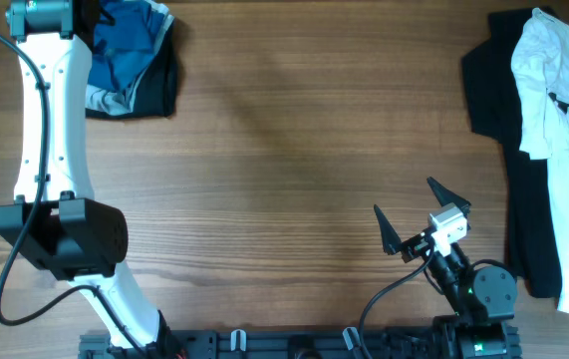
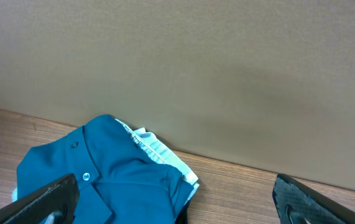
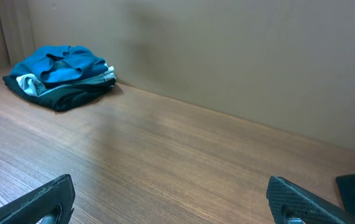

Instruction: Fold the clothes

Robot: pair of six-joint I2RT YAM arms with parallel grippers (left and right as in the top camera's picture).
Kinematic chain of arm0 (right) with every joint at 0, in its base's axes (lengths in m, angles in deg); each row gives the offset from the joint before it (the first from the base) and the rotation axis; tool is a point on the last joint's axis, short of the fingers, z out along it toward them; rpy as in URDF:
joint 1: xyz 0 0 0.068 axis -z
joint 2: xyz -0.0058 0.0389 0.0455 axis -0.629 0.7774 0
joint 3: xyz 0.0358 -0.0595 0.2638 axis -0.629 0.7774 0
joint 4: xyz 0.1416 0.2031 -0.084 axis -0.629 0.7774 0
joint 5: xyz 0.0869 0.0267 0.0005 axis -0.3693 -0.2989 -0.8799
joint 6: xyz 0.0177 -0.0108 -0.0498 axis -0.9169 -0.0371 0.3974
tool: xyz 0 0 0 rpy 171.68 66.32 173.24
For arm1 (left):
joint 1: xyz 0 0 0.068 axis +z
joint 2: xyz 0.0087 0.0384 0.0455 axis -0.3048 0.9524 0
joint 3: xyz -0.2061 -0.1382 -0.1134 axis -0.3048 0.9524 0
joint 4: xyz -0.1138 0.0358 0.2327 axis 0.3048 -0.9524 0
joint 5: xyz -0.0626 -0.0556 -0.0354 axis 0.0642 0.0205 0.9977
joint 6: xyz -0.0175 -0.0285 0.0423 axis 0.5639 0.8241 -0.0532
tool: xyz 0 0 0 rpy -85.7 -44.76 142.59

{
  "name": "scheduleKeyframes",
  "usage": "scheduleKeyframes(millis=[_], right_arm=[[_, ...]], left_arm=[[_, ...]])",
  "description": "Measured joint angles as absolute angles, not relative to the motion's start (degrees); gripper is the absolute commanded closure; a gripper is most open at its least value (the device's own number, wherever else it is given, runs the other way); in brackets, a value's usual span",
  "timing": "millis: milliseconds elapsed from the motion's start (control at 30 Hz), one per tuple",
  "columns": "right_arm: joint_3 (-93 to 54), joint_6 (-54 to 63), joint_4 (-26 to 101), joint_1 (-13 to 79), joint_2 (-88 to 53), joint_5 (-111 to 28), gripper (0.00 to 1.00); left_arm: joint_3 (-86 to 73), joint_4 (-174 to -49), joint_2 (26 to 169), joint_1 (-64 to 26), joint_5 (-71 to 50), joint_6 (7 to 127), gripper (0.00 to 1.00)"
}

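Observation:
A folded stack with the deep-blue shirt on top lies at the table's far left corner, over pale-blue and black pieces. It shows in the left wrist view and far off in the right wrist view. My left gripper is open and empty well above the table, facing this stack. A white tee with black print lies on a black piece at the right edge. My right gripper is open and empty over bare wood near the front right.
The wooden table spans the view. A plain beige wall stands right behind the blue stack. The left arm's white links reach along the left side. A black rail runs along the front edge.

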State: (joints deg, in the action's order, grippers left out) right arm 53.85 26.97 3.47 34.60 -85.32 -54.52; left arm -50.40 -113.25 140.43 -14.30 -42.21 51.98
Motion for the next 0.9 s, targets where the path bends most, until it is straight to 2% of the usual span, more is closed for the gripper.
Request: scheduleKeyframes(millis=[333, 500, 600, 733, 900], right_arm=[[53.85, 26.97, 3.29, 34.6, -86.87, -54.52, 0.0], [53.91, 26.97, 3.29, 34.6, -86.92, -54.52, 0.0], [53.96, 26.97, 3.27, 34.6, -86.94, -54.52, 0.0], [54.0, 26.97, 3.29, 34.6, -86.98, -54.52, 0.0], [54.11, 26.97, 3.27, 34.6, -87.03, -54.52, 0.0]], left_arm=[[-50.4, -113.53, 140.43, -14.48, -42.24, 52.0, 0.0], [-49.97, -124.9, 138.42, -19.2, -42.43, 52.22, 0.0], [-49.73, -131.26, 132.49, -27.31, -42.21, 52.22, 0.0], [-49.75, -134.97, 122.77, -33.47, -42.21, 52.2, 0.0], [-49.51, -142.69, 108.98, -34.52, -42.65, 52.48, 0.0]])
